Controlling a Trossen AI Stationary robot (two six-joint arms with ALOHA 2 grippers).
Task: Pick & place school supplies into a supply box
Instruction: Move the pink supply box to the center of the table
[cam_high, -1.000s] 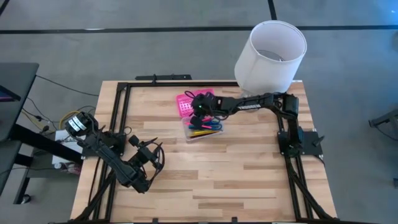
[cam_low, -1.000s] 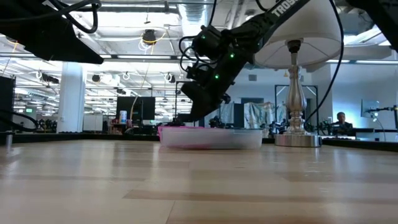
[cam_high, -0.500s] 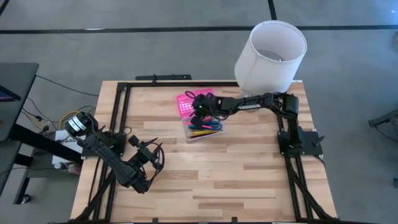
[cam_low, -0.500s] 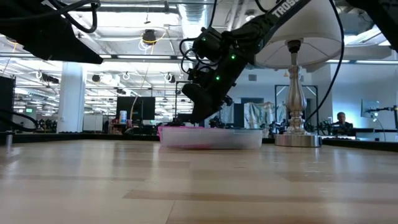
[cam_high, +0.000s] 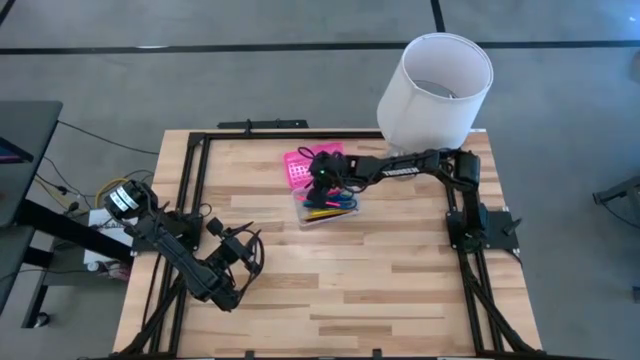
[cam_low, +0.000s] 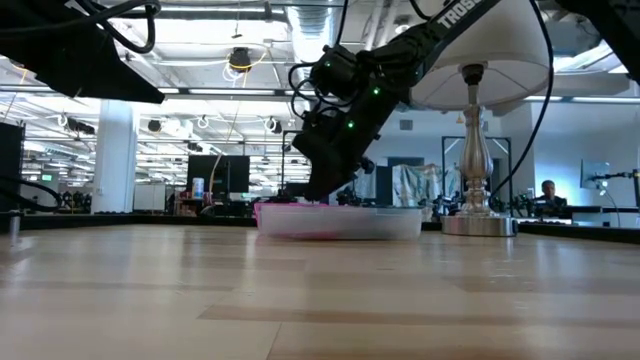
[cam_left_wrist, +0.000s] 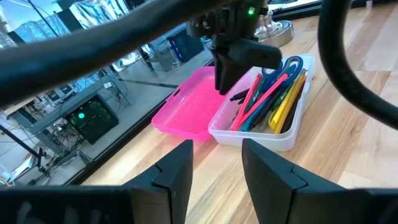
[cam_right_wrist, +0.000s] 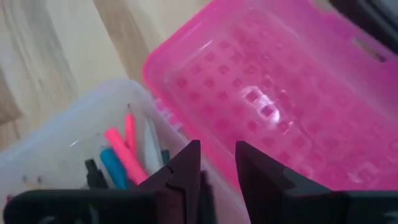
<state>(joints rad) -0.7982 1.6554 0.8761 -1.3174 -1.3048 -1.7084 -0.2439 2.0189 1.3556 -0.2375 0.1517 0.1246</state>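
Note:
The clear supply box (cam_high: 326, 208) lies open on the table's far middle, its pink lid (cam_high: 296, 168) flat on the wood beside it. Several pens and pencils (cam_left_wrist: 267, 99) and the blue-handled scissors (cam_left_wrist: 289, 64) lie inside it. My right gripper (cam_right_wrist: 217, 171) hangs low over the box's lid-side end (cam_left_wrist: 227, 78), fingers pointing down, a narrow gap between them, nothing in them. Whether it touches the box I cannot tell. My left gripper (cam_left_wrist: 217, 177) is open and empty near the table's front left (cam_high: 245, 255).
A lamp with a white shade (cam_high: 435, 85) stands at the table's far right corner, its base (cam_low: 478, 222) well to the right of the box and farther back. Black frame rails (cam_high: 195, 190) run along the table's left and right sides. Bare wood (cam_high: 380, 280) lies between the box and the near edge.

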